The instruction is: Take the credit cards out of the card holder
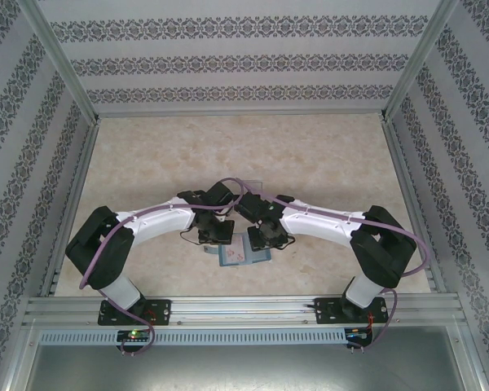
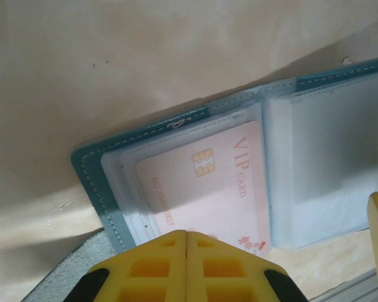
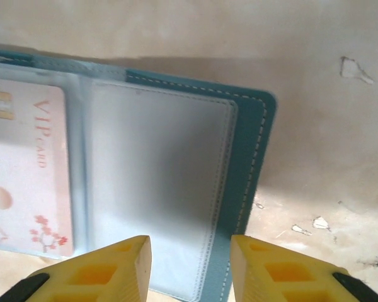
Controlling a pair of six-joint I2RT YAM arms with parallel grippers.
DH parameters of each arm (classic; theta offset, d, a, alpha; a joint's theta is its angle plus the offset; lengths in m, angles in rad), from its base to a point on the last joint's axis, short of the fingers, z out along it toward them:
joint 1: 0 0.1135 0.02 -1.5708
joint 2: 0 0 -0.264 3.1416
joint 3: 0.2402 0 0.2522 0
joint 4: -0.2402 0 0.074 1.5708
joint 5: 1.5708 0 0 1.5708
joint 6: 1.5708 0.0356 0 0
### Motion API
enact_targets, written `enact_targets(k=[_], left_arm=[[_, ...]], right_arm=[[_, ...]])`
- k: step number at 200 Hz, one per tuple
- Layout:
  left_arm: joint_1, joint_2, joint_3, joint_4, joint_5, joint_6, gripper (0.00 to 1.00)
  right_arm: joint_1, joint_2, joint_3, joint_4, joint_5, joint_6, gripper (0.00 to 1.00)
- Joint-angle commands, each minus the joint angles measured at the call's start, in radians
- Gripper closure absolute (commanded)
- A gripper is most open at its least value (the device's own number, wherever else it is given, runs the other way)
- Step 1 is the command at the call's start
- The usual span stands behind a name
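Top external: open wallet [image 1: 240, 254] flat on the table [image 1: 310, 163]; left wrist: left gripper [image 2: 186, 251] closed at the near edge of a thin, stiff, likely slick sleeved card [image 2: 208, 189], best pinched there; right wrist: right gripper [image 3: 190, 264] parted, empty, over the wallet's soft flap.

1. This is a robot test cell in a lab. A white-and-black left arm [image 1: 147, 228] and right arm [image 1: 334, 224] stand bolted side by side to an aluminium rail [image 1: 244, 308].
2. Bare aluminium posts [image 1: 57, 61] frame the space like a box.
3. Flat wall panels [image 1: 244, 61] close 3 sides, papered in repeating grey ornamental bands.
4. The tabletop [image 1: 310, 155] is a beige marble-look sheet, and the wrist views show it scuffed and chipped.
5. Purple cables [image 1: 228, 186] run exposed along the arms, and a slotted cable duct [image 1: 244, 336] lies below the rail.
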Motion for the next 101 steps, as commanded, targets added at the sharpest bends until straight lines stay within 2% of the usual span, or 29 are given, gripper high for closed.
enact_targets(k=[1,22,55,101], left_arm=[[-0.018,0.008,-0.023,0.046,0.022,-0.03,0.92],[-0.019,0.012,-0.041,0.063,0.026,-0.04,0.92],[-0.019,0.03,-0.053,0.074,0.025,-0.037,0.93],[-0.019,0.048,-0.06,0.078,0.025,-0.033,0.93]], right_arm=[[0.011,-0.018,0.039,0.007,-0.04,-0.001,0.62],[0.009,-0.015,0.038,0.057,-0.094,0.004,0.64],[-0.009,-0.006,0.006,0.17,-0.194,0.036,0.73],[-0.03,0.024,-0.034,0.288,-0.291,0.067,0.75]])
